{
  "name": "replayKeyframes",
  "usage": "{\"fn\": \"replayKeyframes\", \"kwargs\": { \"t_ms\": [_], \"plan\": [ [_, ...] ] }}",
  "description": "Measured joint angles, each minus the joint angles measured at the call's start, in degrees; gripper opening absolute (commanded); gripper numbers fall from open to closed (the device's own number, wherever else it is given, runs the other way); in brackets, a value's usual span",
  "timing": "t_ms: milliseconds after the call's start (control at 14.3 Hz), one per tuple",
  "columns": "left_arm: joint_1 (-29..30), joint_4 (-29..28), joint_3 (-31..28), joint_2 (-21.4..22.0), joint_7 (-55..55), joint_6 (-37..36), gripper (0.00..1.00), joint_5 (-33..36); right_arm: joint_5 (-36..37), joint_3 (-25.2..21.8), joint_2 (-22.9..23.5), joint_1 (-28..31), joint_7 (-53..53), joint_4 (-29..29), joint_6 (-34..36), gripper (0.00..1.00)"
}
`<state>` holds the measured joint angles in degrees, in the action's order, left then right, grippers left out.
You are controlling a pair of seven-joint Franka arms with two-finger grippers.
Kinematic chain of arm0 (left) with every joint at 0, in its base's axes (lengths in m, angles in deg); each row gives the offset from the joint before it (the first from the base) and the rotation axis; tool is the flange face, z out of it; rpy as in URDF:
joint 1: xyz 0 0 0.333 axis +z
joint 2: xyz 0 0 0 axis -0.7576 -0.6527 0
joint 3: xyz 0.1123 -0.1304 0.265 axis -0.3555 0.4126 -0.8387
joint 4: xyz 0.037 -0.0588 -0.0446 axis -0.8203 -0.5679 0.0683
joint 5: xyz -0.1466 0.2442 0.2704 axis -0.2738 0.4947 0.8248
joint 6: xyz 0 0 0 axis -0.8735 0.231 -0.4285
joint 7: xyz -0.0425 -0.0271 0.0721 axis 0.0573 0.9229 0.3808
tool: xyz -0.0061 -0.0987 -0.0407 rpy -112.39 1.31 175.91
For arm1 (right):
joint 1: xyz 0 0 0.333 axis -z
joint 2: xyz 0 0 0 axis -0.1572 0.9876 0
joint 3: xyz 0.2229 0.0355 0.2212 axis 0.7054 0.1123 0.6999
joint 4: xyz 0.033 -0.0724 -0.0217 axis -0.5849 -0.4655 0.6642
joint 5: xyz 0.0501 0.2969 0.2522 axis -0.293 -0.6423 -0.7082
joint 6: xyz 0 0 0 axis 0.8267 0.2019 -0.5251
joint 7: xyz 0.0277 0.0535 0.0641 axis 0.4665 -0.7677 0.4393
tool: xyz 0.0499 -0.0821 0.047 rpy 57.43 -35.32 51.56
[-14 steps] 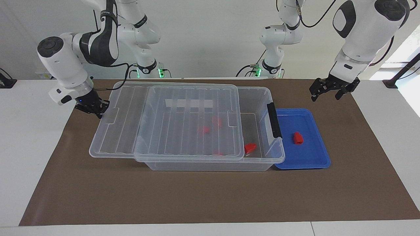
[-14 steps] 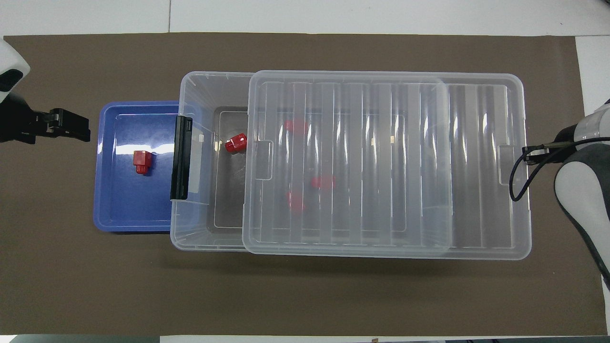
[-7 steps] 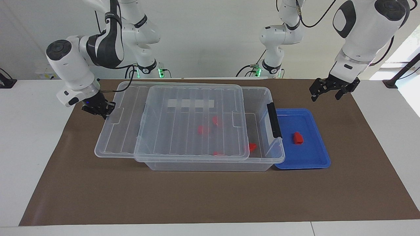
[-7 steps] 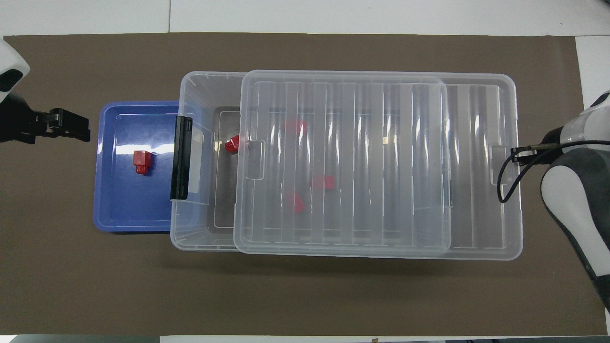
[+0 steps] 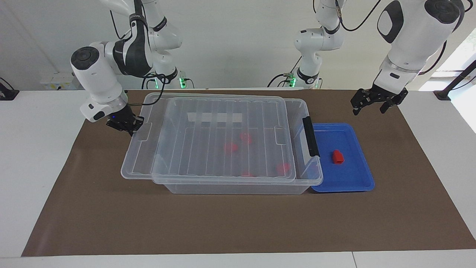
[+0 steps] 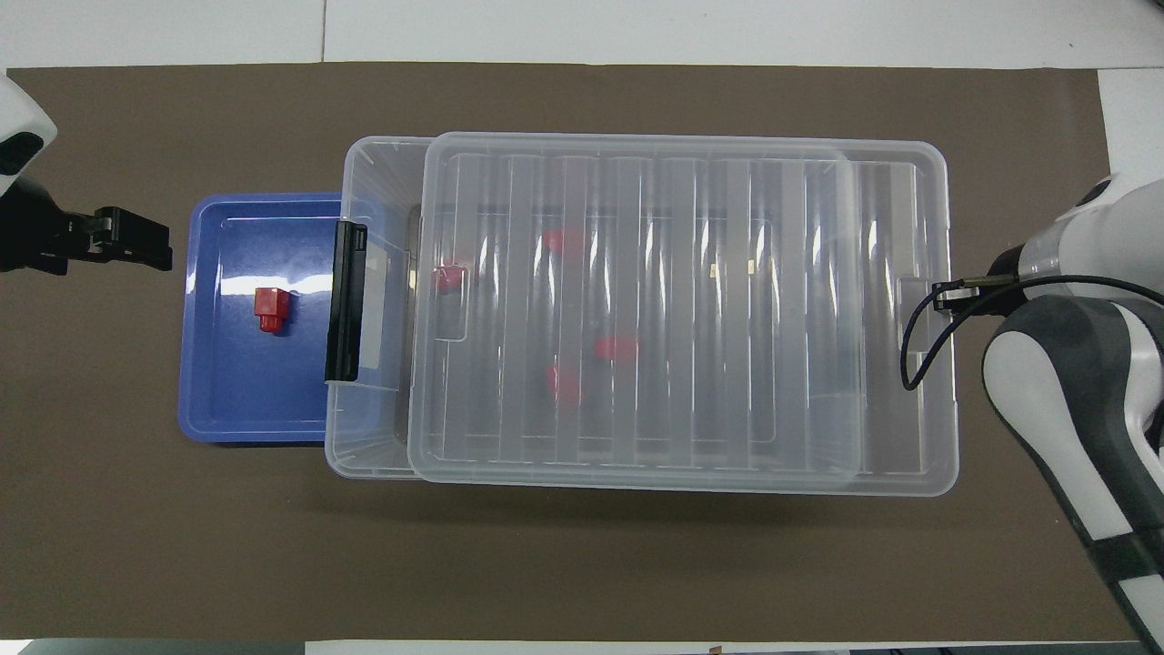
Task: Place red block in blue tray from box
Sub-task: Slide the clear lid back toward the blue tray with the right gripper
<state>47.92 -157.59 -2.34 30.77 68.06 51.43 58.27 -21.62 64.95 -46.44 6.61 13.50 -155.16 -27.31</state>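
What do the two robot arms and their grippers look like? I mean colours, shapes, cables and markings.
Both arms are glossy white, built of rounded segments with dark grey or black panels and round black joint caps. The left gripper and the right gripper are black with two fingers. Thin black cables run along the arms. Green lights glow at the bases. A small blue light shows near the right gripper.

Illumination bright, even, diffuse – both views well exposed. Daylight enters at facing view's upper edge toward left arm's end; window area overexposed. White glare streaks along ribs of clear lid [image 6: 682, 309]; broad white reflection on blue tray [image 6: 218, 400] floor near its edge farther from robots. Soft narrow shadow on brown mat [image 5: 238, 223] beside box [image 5: 297, 182] – no hard shadows. Red blocks under lid hazy, pale. Focus sharp throughout.
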Motion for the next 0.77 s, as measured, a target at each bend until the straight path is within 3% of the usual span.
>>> {"fn": "replayKeyframes", "kwargs": {
  "t_ms": [770],
  "plan": [
    [0.01,0.0,0.0,0.0,0.0,0.0,1.0,0.0,-0.28,0.24,-0.26,-3.04,4.03,-0.44,-0.95,0.0]
  ]
}}
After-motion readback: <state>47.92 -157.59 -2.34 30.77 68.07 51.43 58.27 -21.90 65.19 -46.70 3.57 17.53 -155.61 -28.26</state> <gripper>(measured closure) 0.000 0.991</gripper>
